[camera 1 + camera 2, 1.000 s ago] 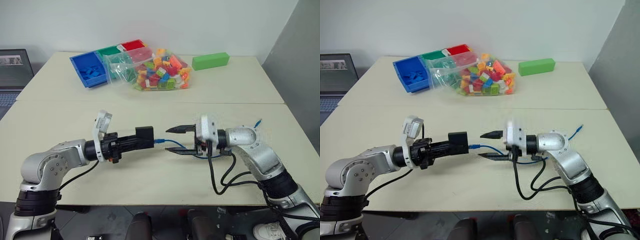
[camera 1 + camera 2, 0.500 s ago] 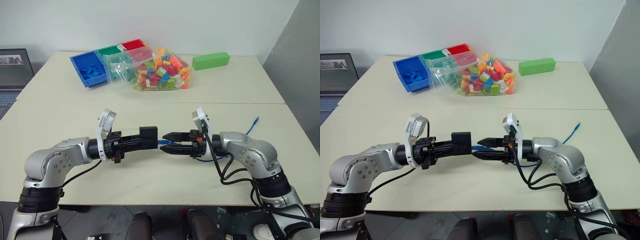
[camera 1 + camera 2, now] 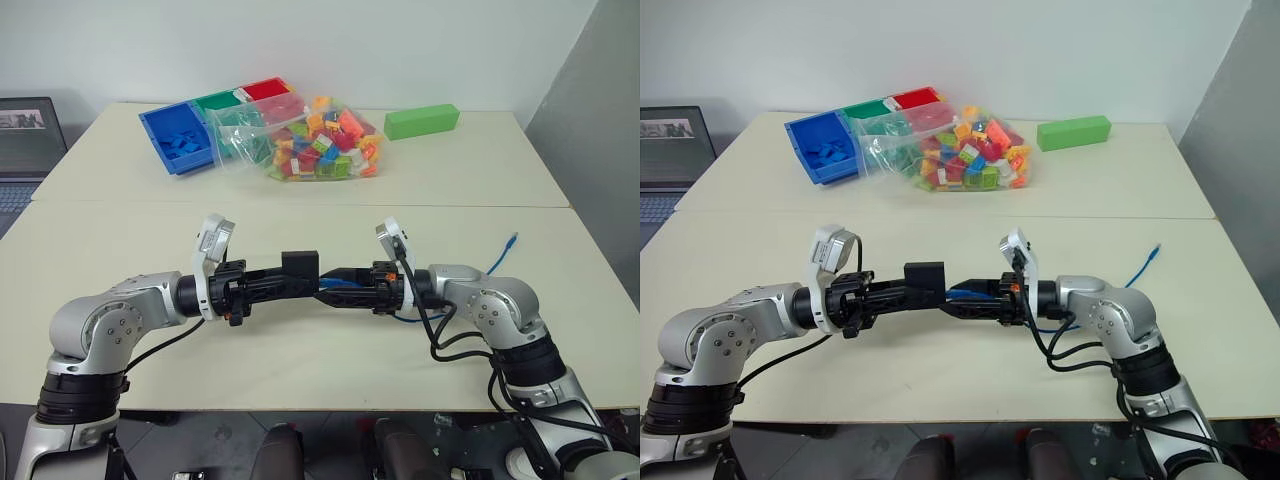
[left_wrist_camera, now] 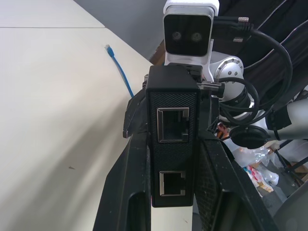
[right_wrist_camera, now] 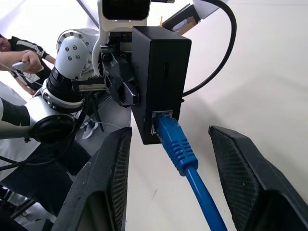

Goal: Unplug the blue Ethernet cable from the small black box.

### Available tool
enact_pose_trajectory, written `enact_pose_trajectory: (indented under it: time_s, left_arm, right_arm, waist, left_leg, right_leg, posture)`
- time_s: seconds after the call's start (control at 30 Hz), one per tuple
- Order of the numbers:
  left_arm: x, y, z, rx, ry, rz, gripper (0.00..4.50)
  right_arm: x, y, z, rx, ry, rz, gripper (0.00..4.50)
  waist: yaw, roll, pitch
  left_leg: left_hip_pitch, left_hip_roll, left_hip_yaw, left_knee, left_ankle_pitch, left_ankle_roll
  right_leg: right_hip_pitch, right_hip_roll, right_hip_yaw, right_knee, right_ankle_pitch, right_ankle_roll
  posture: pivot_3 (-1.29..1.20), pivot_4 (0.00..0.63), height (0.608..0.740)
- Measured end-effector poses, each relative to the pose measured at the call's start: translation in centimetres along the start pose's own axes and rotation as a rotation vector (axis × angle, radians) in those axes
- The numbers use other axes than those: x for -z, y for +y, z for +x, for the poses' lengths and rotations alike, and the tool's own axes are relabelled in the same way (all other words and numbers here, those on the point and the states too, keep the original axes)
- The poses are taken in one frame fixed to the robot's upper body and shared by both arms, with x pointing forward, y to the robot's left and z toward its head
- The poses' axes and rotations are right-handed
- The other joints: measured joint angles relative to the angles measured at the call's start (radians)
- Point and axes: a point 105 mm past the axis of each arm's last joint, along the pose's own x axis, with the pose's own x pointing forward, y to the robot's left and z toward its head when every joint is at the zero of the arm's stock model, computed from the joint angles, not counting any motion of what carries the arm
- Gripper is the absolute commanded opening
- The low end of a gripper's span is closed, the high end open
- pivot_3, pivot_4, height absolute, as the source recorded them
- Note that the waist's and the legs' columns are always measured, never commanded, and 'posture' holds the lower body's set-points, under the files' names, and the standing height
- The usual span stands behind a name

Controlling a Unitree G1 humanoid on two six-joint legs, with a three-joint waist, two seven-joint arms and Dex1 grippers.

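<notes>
L gripper [image 3: 285,283] clenched on small black box [image 3: 300,268], held mid-air over table [image 3: 300,350] so socket side faces R arm. Blue Ethernet cable [image 5: 179,147] still plugged in, runs back to free end [image 3: 513,240] on table near R edge. R gripper [image 5: 168,168] released, fingers [image 5: 115,178] straddling plug boot w/o touching; likely lined up to pinch + pull. Plenty room behind R arm for pull. Far: bag of bricks [image 3: 320,140] against blue tray [image 3: 178,140], green block [image 3: 421,122] apart.

The left gripper [image 3: 290,280] holds the small black box [image 3: 300,268], the right gripper [image 3: 335,287] apparently straddling the blue Ethernet cable [image 3: 478,279].
</notes>
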Motion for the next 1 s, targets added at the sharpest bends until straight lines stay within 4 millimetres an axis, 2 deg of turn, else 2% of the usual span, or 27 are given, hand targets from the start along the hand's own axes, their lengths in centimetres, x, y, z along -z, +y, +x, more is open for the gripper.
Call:
enact_pose_trajectory:
  time_s: [0.6,0.7,0.73,1.0]
  left_arm:
    - [0.00,-0.13,0.04,0.004,0.005,0.003,0.78]
    - [-0.01,-0.15,0.05,0.004,0.005,0.004,0.78]
    - [-0.01,-0.15,0.05,0.004,0.005,0.004,0.78]
    - [0.03,-0.14,0.04,0.005,0.004,0.001,0.78]
  right_arm:
    - [-0.85,0.23,-0.39,-0.037,-0.015,0.034,2.69]
    - [-0.84,0.28,-0.44,-0.043,-0.014,0.033,2.23]
    - [-0.84,0.29,-0.45,-0.043,-0.014,0.033,1.88]
    - [-0.78,0.31,-0.60,-0.048,-0.007,0.029,0.20]
  waist:
    - [0.000,0.000,0.000]
    - [0.000,0.000,0.000]
    - [0.000,0.000,0.000]
    - [-0.001,0.000,0.000]
  left_leg:
    - [0.000,0.000,0.000,0.000,0.000,0.000]
    - [0.000,0.000,0.000,0.000,0.000,0.000]
    - [0.000,0.000,0.000,0.000,0.000,0.000]
    - [0.000,0.000,0.000,0.000,0.000,0.000]
  right_leg:
    - [-0.001,0.000,0.000,0.000,0.000,0.000]
    - [-0.001,0.000,0.000,0.000,0.000,0.000]
    - [-0.001,0.000,0.000,0.000,0.000,0.000]
    - [-0.001,0.000,0.000,0.000,0.000,0.000]
  posture:
    - [0.00,0.150,0.740]
    - [0.00,0.150,0.740]
    - [0.00,0.150,0.740]
    - [0.00,0.150,0.740]
